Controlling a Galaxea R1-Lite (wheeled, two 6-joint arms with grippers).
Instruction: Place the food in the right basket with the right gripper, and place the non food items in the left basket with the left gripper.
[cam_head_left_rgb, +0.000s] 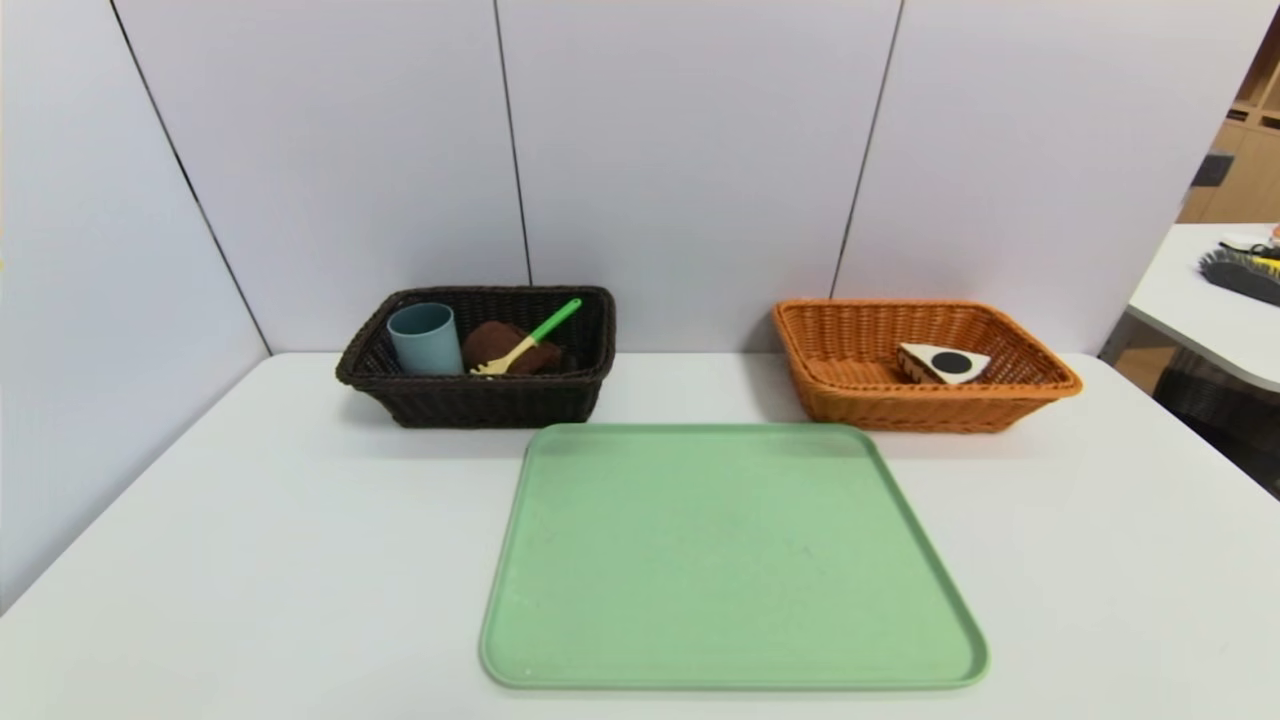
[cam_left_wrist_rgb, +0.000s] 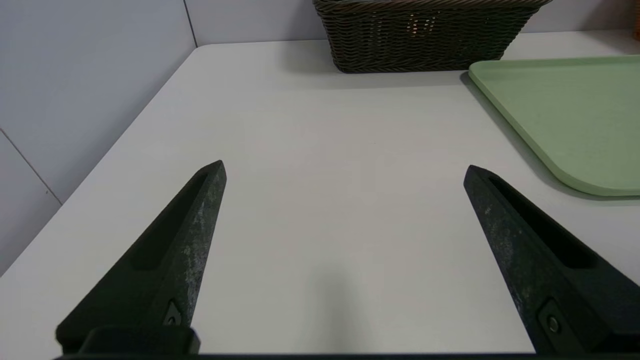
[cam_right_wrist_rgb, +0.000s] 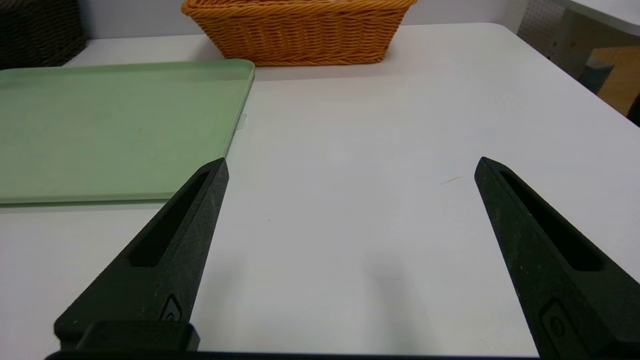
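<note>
Cake slice (cam_head_left_rgb: 945, 364) sits in my orange basket (cam_head_left_rgb: 930, 408) since it's food, so both my grippers' fingers (cam_left_wrist_rgb: 210, 220) (cam_right_wrist_rgb: 505, 220) are just spread wide.

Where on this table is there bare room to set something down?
The green tray is bare, as is the white table on either side of it. The dark basket is crowded; the orange basket has space left of its cake slice.
</note>
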